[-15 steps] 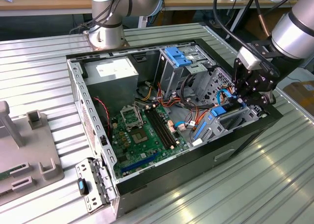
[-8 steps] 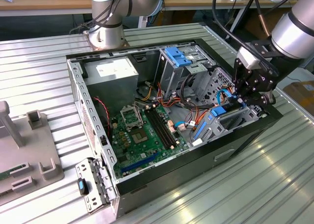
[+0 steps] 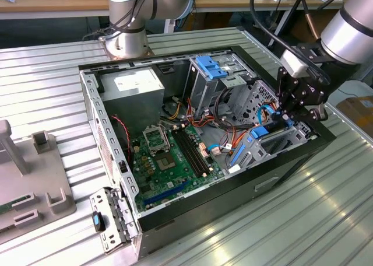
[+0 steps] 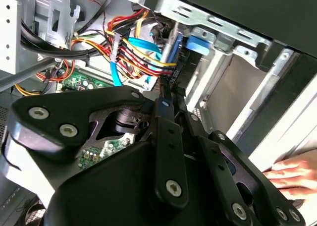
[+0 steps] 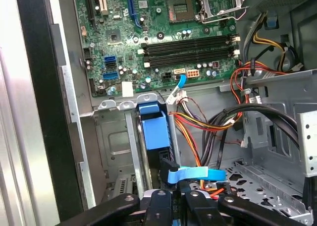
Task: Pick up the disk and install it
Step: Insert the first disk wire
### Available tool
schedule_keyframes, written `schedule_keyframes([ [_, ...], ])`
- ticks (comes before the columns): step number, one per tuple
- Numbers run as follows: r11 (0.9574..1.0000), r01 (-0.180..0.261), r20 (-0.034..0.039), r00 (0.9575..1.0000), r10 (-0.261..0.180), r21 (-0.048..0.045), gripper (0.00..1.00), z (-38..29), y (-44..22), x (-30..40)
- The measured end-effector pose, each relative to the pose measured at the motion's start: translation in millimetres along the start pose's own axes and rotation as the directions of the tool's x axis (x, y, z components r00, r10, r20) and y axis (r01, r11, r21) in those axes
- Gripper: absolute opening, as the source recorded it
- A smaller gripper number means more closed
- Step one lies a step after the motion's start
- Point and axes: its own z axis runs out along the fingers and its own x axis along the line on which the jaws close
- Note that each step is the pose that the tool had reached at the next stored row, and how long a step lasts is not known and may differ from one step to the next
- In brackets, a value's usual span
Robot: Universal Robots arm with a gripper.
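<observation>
The gripper (image 3: 285,115) has its jaws nearly closed on the disk (image 5: 154,132), upright in the computer case (image 3: 105,132) bay.

Exterior view: we look down at an angle from off the arm, far enough to take in the whole open computer case (image 3: 116,155) and the arm's base (image 3: 125,41).
First wrist view: we look close along the gripper linkage into the case, facing the motherboard (image 5: 163,37).
Second wrist view: we sit very close behind the linkage, facing the cable bundle (image 4: 136,50).
Shared: the drive bay (image 3: 274,140) region appears in all three.
</observation>
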Motion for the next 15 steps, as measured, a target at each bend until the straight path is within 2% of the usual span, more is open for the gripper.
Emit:
schedule_keyframes([
  [1, 1.0, 0.0, -0.0099, 1.0, 0.0, 0.0018, 0.16, 0.2, 0.7, -4.0],
  [2, 1.0, 0.001, -0.0396, 0.9992, -0.001, 0.0071, 0.16, 0.5, 1.1, -6.4],
  [3, 0.9999, 0.003, -0.0844, 0.9964, -0.002, 0.015, 0.16, 0.5, 1.5, -8.3],
  [4, 0.9999, 0.003, -0.091, 0.9958, -0.002, 0.0161, 0.16, 0.7, 1.5, -8.6],
  [5, 0.9999, 0.003, -0.0913, 0.9958, -0.002, 0.0162, 0.16, 0.7, 1.5, -8.6],
  [6, 0.9999, 0.003, -0.086, 0.9963, -0.002, 0.0154, 0.16, 0.6, 1.6, -8.6],
  [7, 0.9999, 0.002, -0.0771, 0.997, -0.001, 0.0137, 0.16, 0.7, 1.7, -8.7],
  [8, 0.9999, 0.0, -0.0773, 0.997, 0.001, 0.013, 0.16, 0.6, 1.8, -8.6],
  [9, 0.9998, -0.002, -0.0847, 0.9964, 0.0, -0.0188, 0.16, 0.9, 1.7, -8.6],
  [10, 0.9998, -0.002, -0.0849, 0.9964, 0.0, -0.0192, 0.16, 1.2, 2.1, -11.8],
  [15, 0.9998, -0.003, -0.0891, 0.996, 0.001, -0.0186, 0.16, 2.1, -0.7, -12.5],
])
